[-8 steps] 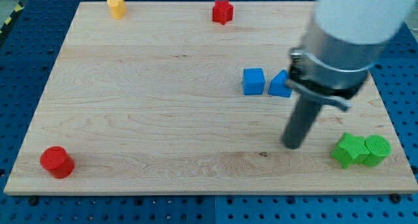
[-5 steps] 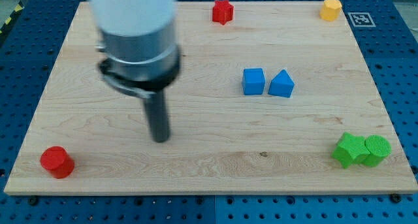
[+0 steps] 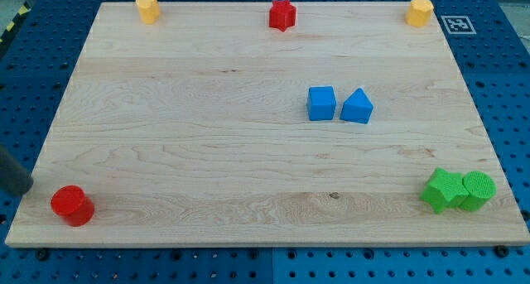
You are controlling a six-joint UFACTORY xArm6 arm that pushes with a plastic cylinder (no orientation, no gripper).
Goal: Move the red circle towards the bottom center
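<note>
Tip (image 3: pixel 25 190): dark rod end at the view's far left edge, low; only a short stub shows. It sits just up and left of the red circle, close but apart.
Hand: none on this arm, only the rod, so nothing to report as apart or together.
Red circle (image 3: pixel 72 205): bottom left corner of the tabletop (image 3: pixel 190 151), near the lower edge, upright, alone.
Yellow block, left (image 3: pixel 147 8): top edge, left of centre; shape unclear.
Red star (image 3: pixel 281 15): top edge, near the middle.
Blue cube (image 3: pixel 321 103): right of centre, mid-height.
Blue triangle (image 3: pixel 357 107): just beside the cube on its right; whether they touch, cannot tell.
Yellow block, right (image 3: pixel 419 12): top right corner; shape unclear.
Green pair: bottom right corner, a star-like block (image 3: pixel 444 190) touching a round green block (image 3: pixel 478 190) on its right.
</note>
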